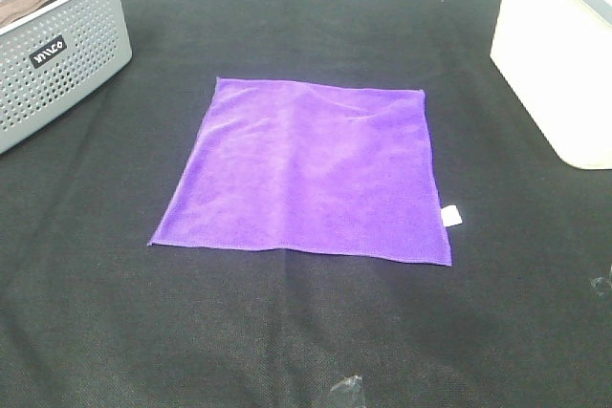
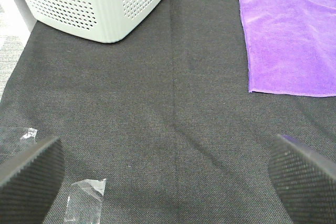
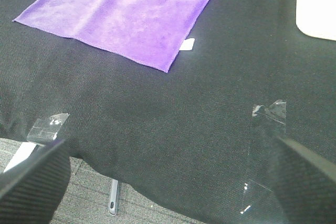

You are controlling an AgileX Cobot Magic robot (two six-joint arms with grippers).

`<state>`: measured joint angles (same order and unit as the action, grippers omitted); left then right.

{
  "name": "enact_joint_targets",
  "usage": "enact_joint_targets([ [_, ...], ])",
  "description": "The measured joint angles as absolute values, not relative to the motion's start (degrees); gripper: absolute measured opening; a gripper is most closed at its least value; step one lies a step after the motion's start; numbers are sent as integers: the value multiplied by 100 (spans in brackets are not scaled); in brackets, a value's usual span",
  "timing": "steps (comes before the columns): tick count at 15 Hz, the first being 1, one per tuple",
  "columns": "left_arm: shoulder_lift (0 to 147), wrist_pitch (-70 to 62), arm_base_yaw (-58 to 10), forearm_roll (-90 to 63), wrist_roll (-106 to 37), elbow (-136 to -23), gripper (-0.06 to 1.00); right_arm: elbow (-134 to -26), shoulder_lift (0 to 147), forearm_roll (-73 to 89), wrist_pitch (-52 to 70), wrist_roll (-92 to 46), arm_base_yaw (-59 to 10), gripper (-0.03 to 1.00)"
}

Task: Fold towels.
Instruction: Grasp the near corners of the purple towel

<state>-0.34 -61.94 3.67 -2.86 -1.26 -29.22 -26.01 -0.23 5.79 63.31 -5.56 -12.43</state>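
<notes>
Towel [image 1: 306, 169] is lying flat and unfolded mid-counter [image 1: 287, 341], with its white tag [image 1: 451, 217] sticking out at the near right edge. A grey basket [image 1: 57, 54] is sitting far left and a white box [image 1: 564, 54] far right, both apart from the towel. Left end effector [image 2: 168, 177] is hovering over bare counter off the towel's near left corner, jaws standing wide and gripping nothing; right end effector [image 3: 168, 177] is hanging by the counter's near edge off the tag corner, likewise wide and empty, with scraps of clear tape [image 3: 270, 111] lying beneath it.
</notes>
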Motion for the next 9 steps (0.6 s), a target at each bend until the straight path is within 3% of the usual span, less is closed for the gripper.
enact_joint_targets([
  [9,-34,-6194,367,-286,-126,-2922,99,-2601,-23,579,6331,-556,-1243,96],
])
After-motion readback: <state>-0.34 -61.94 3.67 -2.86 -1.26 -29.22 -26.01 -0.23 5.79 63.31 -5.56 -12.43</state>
